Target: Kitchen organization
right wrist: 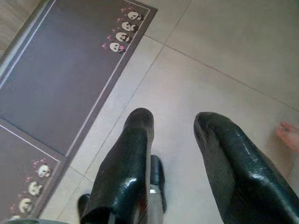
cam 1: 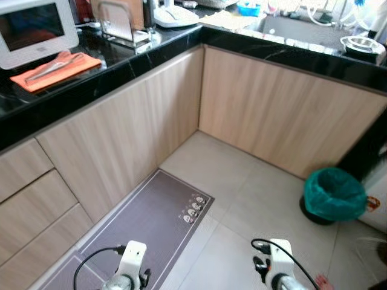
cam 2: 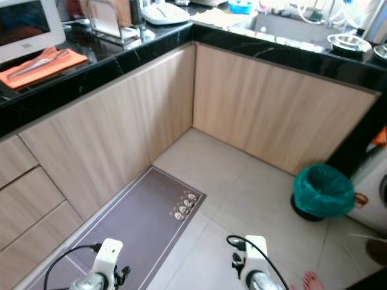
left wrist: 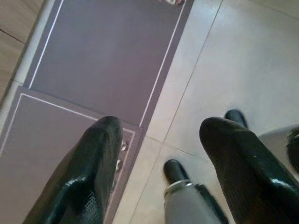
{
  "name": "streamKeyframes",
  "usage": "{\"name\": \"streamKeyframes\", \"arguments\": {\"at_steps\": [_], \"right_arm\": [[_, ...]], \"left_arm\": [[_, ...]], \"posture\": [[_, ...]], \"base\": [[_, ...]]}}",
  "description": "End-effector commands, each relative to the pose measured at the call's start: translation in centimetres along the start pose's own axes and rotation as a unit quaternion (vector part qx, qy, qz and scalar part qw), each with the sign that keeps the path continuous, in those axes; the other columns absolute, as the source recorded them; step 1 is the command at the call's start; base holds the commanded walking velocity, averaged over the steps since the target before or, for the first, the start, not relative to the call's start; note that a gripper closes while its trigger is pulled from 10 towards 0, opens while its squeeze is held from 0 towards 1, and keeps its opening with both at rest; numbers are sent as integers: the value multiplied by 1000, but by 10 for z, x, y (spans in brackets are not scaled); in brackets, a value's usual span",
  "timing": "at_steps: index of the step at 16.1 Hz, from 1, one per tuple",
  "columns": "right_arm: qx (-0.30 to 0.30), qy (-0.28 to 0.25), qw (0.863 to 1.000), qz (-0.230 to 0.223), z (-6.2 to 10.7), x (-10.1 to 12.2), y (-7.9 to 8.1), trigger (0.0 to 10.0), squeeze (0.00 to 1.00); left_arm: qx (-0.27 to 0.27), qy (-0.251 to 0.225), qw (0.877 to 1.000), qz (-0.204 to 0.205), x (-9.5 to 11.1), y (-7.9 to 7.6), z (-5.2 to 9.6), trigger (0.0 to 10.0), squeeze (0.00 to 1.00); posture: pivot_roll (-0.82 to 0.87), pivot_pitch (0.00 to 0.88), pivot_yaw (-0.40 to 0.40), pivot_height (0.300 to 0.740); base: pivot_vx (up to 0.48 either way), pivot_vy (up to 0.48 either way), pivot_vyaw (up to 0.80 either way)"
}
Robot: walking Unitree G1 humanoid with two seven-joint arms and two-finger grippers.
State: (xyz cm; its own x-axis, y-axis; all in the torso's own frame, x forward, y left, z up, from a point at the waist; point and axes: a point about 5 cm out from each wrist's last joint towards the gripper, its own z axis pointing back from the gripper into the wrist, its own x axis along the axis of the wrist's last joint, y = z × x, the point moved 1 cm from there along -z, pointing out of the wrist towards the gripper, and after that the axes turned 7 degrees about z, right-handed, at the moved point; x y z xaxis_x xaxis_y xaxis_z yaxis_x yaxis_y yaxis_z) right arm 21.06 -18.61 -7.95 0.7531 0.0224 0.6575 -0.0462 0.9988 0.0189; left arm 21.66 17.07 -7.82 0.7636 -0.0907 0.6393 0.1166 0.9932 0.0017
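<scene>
**Claws Idle as Robot Faced Kitchen Corner**

Both claws hung low over the tiled floor, the left claw (left wrist: 159, 163) above the edge of a grey floor mat (cam 1: 151, 223), the right claw (right wrist: 175, 154) above bare tile; each had its black fingers spread apart and gripped nothing. On the black worktop (cam 1: 121, 66), well apart from either arm, a pair of tongs (cam 1: 51, 65) lay on an orange cloth (cam 1: 57, 71) just beside a white microwave (cam 1: 33, 30). A sink (cam 1: 302, 30) sat along the far run, a green-lined bin (cam 1: 334, 194) stood on the floor. Done well, the approach probably meant stepping close to the cabinets before lifting an arm, keeping clear of the person's bare foot (right wrist: 289, 135).
</scene>
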Motion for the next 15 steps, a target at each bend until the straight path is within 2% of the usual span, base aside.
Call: {"name": "streamKeyframes", "arguments": {"at_steps": [1,3,6,15], "right_arm": [[-2,6,1000,3,1,-2,-2,10000,0],[-3,5,1000,3,1,-2,-2,10000,0],[-4,5,1000,4,0,-1,-3,10000,0],[-2,1,1000,1,0,2,-1,10000,0]], "left_arm": [[-1,4,1000,4,-1,-2,0,10000,0],[-3,1,1000,5,0,-3,-1,10000,0],[-3,-1,1000,11,1,-3,-1,10000,0],[-9,-3,1000,10,5,-4,-1,10000,0]], "posture": [[-78,0,-2,740],[-79,0,-3,740],[-79,0,-5,740],[-86,0,9,740]], "base": [[0,0,-569],[0,0,-572],[0,0,0],[0,0,-604]]}}
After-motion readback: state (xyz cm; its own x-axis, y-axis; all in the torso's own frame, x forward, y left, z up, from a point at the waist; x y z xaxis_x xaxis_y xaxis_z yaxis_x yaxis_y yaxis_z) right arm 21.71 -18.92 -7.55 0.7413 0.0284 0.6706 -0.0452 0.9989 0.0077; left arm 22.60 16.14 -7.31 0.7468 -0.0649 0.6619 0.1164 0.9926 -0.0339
